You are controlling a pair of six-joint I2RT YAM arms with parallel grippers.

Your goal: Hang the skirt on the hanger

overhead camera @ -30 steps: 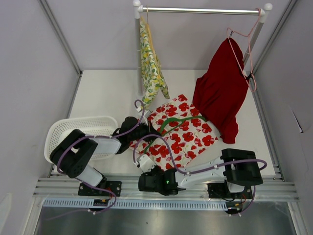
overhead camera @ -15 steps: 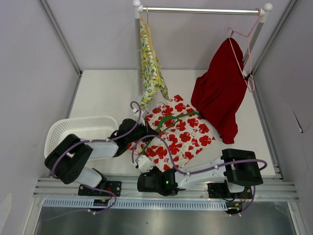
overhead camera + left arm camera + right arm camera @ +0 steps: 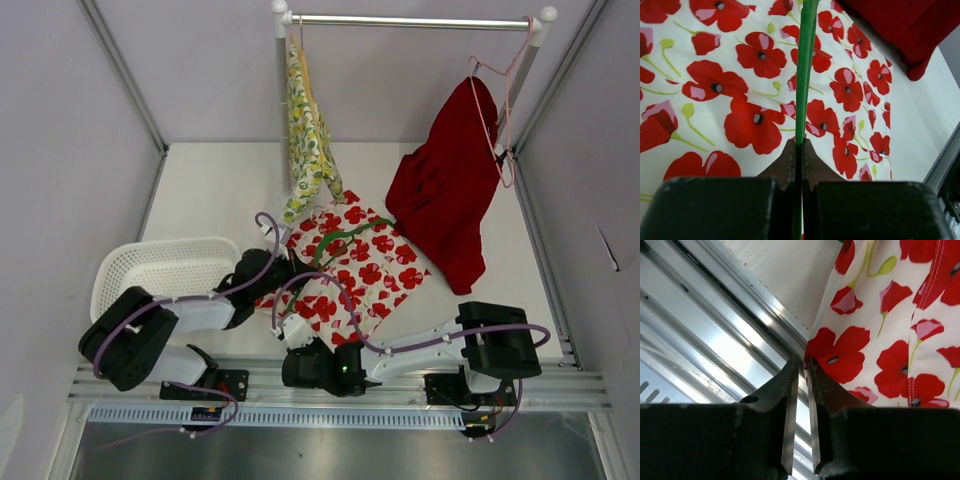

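1. Skirt [image 3: 355,270]: white cloth with red poppies, spread flat on the table [image 3: 220,190] in front of both arm bases, its near corner reaching the table's near edge
2. Green hanger [image 3: 345,232] lies on top of the skirt, its arc across the far half of the cloth; the skirt is not yet clipped to it or hung from it
3. Left gripper [image 3: 799,145]: jaws pressed together on the green hanger's thin bar, which runs straight out from the fingertips over the poppy print
4. Right gripper [image 3: 801,360]: low at the skirt's near edge, over the aluminium frame rail [image 3: 740,345]; fingertips nearly together, a thin slit between them; the hem sits right at the tips, and I cannot tell whether cloth is pinched
5. Rail [image 3: 410,20] at the back: yellow floral garment [image 3: 305,140] hangs at its left end, red garment [image 3: 445,200] at its right, with the red hem reaching the skirt's right side
6. White basket [image 3: 160,270] sits on the table's left, beside the left arm
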